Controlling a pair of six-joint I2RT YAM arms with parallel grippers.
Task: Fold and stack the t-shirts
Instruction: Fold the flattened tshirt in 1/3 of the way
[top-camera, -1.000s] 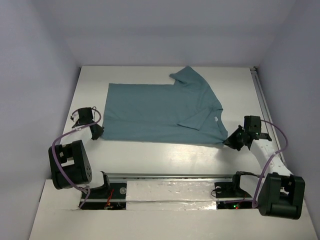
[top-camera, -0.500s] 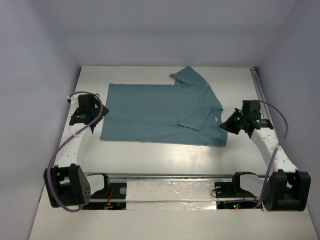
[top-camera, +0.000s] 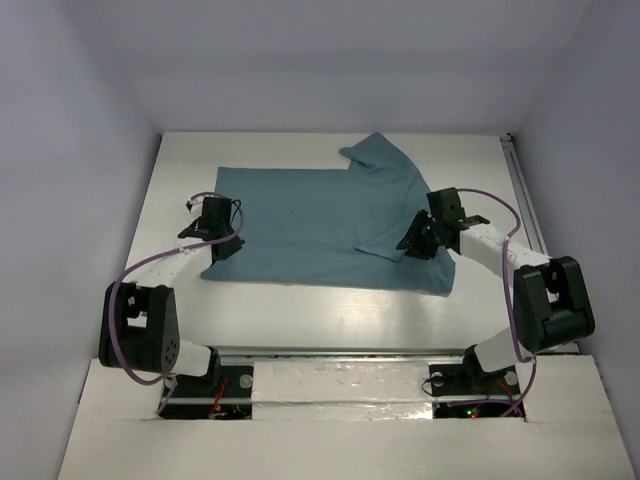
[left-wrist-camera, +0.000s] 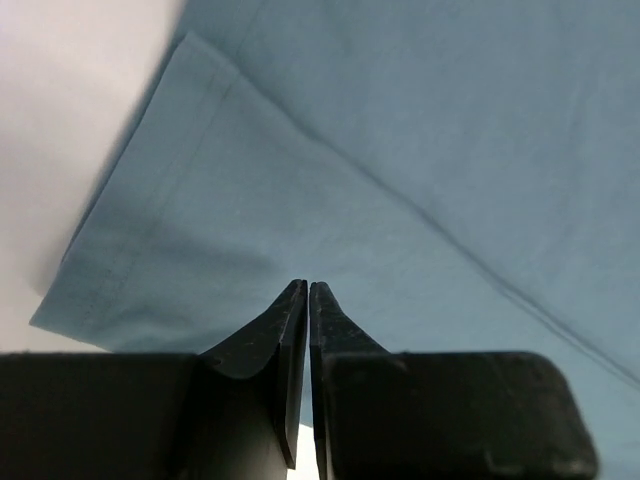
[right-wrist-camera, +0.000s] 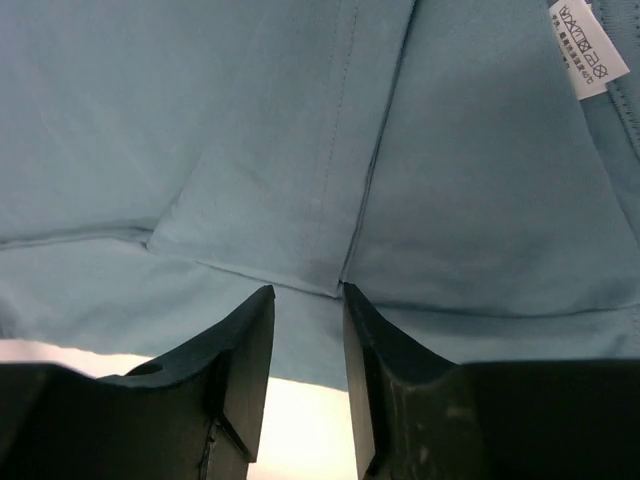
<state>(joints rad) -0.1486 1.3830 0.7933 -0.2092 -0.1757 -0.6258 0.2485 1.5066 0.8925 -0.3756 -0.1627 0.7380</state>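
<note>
On the left side of the table (top-camera: 300, 310), the left arm (top-camera: 165, 262) has swung in from just off the cloth. The left jaws now sit over the hem end of the t-shirt (top-camera: 300, 220), close to its near-left corner. They are pressed together with the tips meeting. The wrist view shows only cloth beyond them and none visibly pinched, so I judge that they hold nothing.

The t-shirt itself has not shifted. It lies flat across the middle of the table, nearer the far side. Its long axis runs left to right, with the hem at the left and the neck at the right, where the care label (right-wrist-camera: 587, 45) shows. One sleeve (top-camera: 375, 152) points toward the far edge, and the other sleeve (top-camera: 392, 240) is folded in over the body.

On the right, the right arm (top-camera: 490, 242) has come in from beyond the near-right corner. The right jaws now hover over the folded-in sleeve. They stand partly open, with the sleeve's edge showing in the gap, and they grip nothing.

With both arms brought from the outer corners onto the cloth, the next fold looks to be in preparation. The folding is only partly done, and no stack is in sight.
</note>
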